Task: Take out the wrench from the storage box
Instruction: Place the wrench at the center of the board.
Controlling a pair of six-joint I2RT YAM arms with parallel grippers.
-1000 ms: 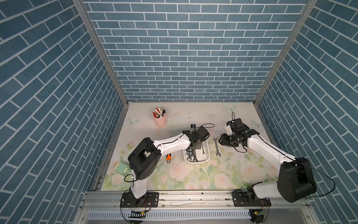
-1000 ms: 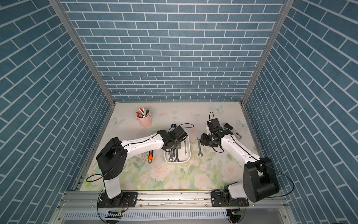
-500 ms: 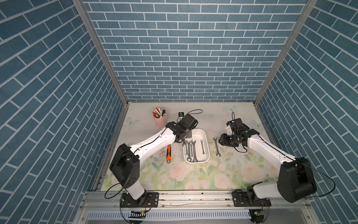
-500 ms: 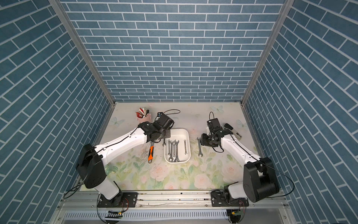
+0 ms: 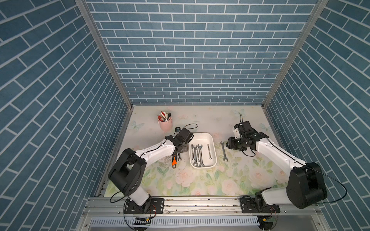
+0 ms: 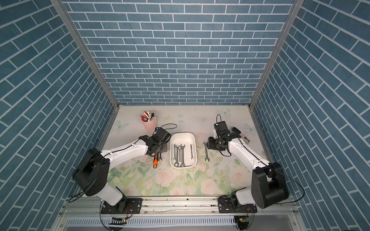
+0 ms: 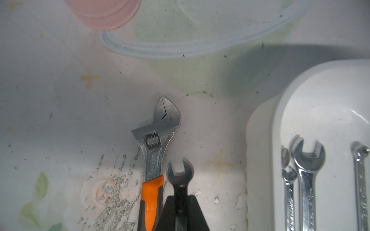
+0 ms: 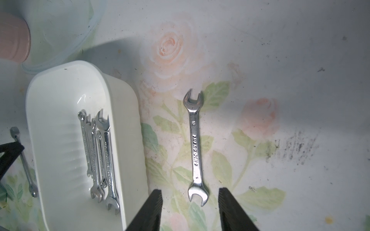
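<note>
The left gripper [image 7: 181,198] is clamping tight on a small wrench [image 7: 179,170]. Within the last second it has swung out of the storage box [image 7: 266,140] and is now holding the wrench beside an orange-handled wrench [image 7: 152,192], so this removal looks nearly complete. Several wrenches [image 5: 199,154] are still lying inside. The right gripper [image 8: 190,191] is hanging half-open and empty over another wrench [image 8: 194,140].

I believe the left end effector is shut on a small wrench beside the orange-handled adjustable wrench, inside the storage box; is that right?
Not inside: the left wrist view shows the left end effector shut on the small wrench beside the orange-handled adjustable wrench, outside the storage box.
</note>
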